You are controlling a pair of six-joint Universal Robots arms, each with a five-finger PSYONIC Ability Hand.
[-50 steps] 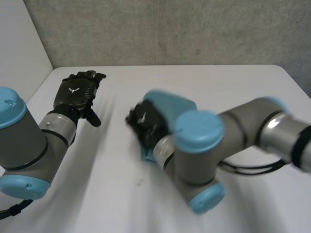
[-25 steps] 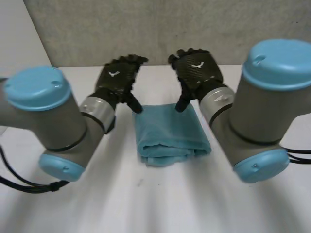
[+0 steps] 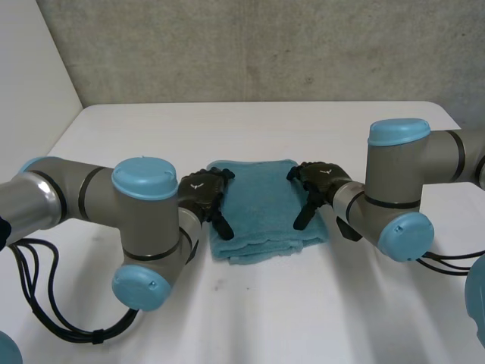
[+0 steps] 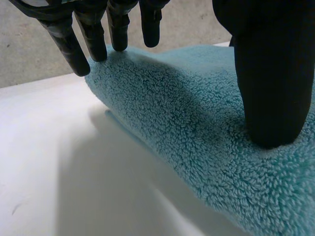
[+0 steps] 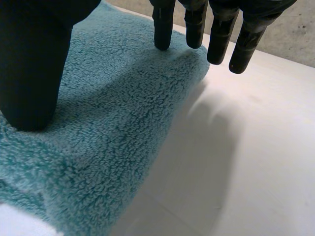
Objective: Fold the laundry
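A folded teal towel (image 3: 261,208) lies in the middle of the white table (image 3: 250,318). My left hand (image 3: 203,196) rests on the towel's left edge, fingers straight and open, its thumb (image 4: 268,73) pressing on the towel (image 4: 206,128) and its fingertips (image 4: 96,39) at the far left corner. My right hand (image 3: 320,182) mirrors it on the right edge, open, with its thumb (image 5: 32,64) down on the towel (image 5: 98,123) and its fingertips (image 5: 194,29) at the far right corner.
A grey wall (image 3: 258,49) stands behind the table's far edge. Bare table (image 5: 246,147) spreads on both sides of the towel and in front of it. Both arms (image 3: 114,212) lie low beside the towel.
Both hands came down from the towel's far edge to its left and right sides and now rest on it. One second ago the right hand was over the towel, the left far off.
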